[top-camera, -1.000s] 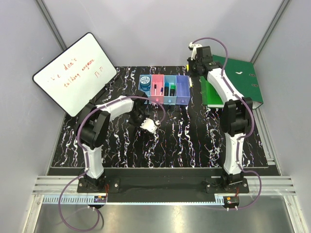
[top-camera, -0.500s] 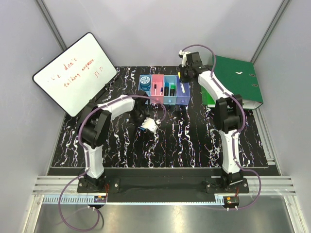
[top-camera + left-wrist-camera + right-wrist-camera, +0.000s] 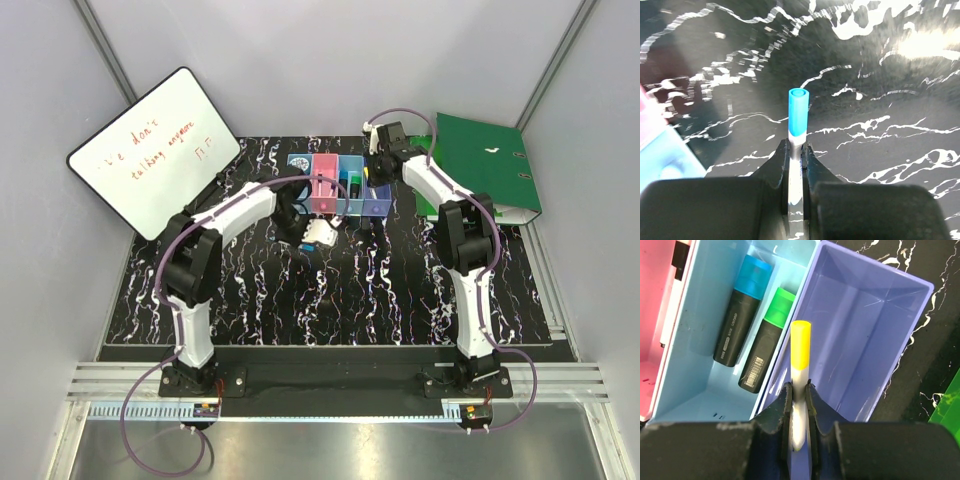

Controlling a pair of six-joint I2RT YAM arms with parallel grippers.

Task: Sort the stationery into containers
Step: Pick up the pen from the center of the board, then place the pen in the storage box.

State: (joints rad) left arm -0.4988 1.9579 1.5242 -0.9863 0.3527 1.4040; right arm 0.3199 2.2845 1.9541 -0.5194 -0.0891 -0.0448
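Right gripper (image 3: 798, 390) pinches a yellow-capped marker (image 3: 800, 347), long axis along the bins, cap above the wall between light blue bin (image 3: 695, 380) and purple bin (image 3: 865, 330). Left gripper (image 3: 797, 150), clamped on a blue-capped marker (image 3: 798, 112), seems farther off, over the table (image 3: 890, 75).

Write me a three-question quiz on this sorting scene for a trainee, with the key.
1. The left gripper is shut on a slim marker. What colour is its cap? A red; B blue; C green.
2. True or false: the light blue bin holds two black-bodied highlighters.
3. Fill in: the right gripper holds a white pen with a ____ cap.
Key: 1 B; 2 true; 3 yellow.
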